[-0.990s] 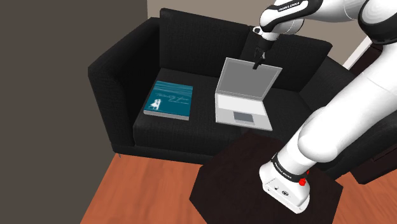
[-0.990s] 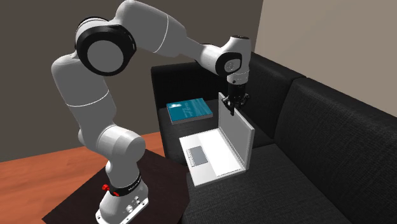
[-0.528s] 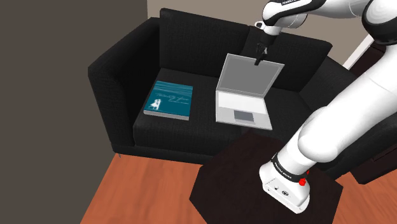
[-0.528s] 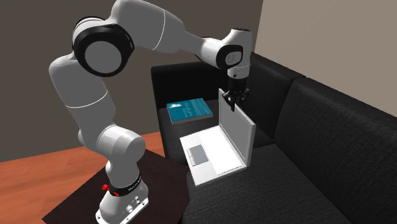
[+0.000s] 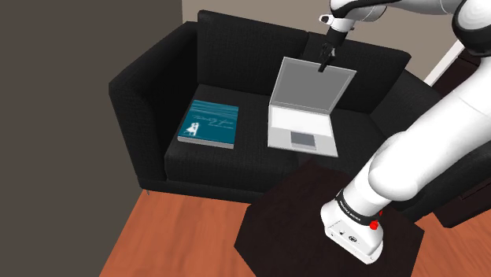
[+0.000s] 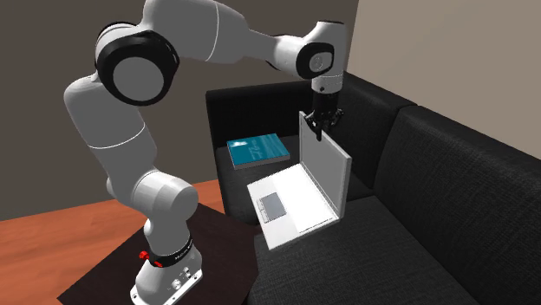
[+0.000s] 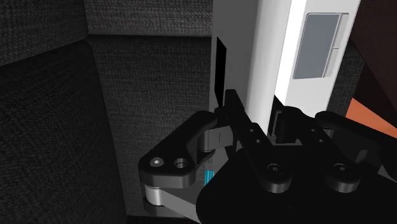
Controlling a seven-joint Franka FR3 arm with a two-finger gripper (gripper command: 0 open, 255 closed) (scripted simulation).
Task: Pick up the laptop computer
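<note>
Tool (image 5: 323, 66) clamped on the top edge of the open laptop (image 5: 305, 107).

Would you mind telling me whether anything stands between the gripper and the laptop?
Nothing visible does: the gripper clasps the top edge of the laptop at its open screen, and the book lies apart on the sofa.

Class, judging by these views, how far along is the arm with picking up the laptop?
Done: the gripper is shut on the open laptop at its screen's top edge. In hand: the lift. Left: raising it clear of the sofa; whether its base touches the seat is unclear.
</note>
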